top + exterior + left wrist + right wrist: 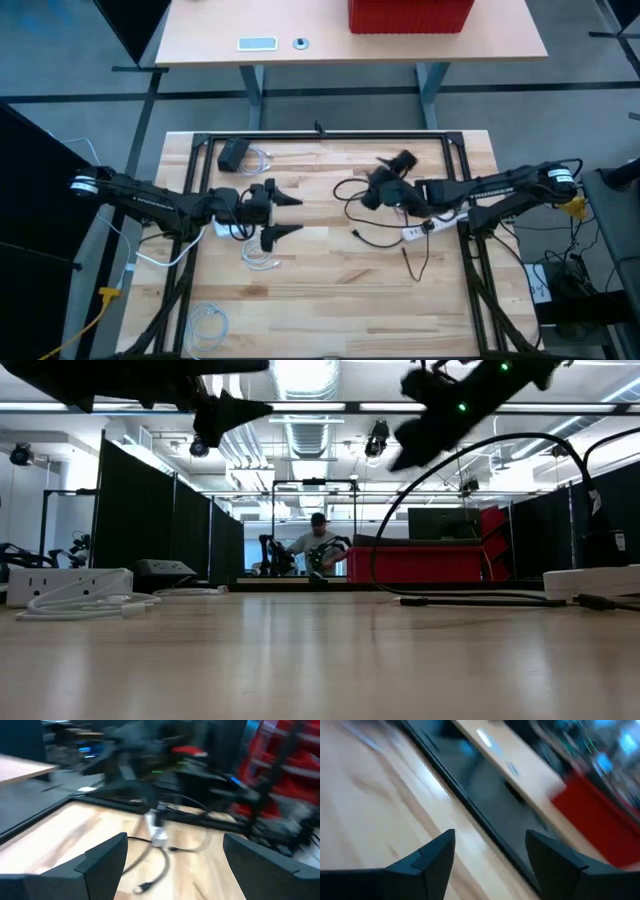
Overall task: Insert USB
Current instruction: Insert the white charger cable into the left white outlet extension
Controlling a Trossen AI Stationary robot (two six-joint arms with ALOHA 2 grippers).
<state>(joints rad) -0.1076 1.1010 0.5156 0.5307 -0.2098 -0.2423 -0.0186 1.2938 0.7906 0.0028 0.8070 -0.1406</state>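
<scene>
Both wrist views are blurred. The black USB cable [385, 238] lies on the table [330, 290], between the spread, empty left claw [287, 216] and right claw [388, 172], also spread and empty.

Near edge: bare wood along the front of the table [330, 320], save a coil of white cable [210, 320] at the left corner.
Middle: an open strip between the two grippers.
Left side: white cables [258, 250] and a black adapter [234, 154] crowd it.
Right side: black cable [385, 225] loops and a white power strip [425, 229] lie across it.
Far edge: a black frame rail [330, 136] bars the way.
</scene>
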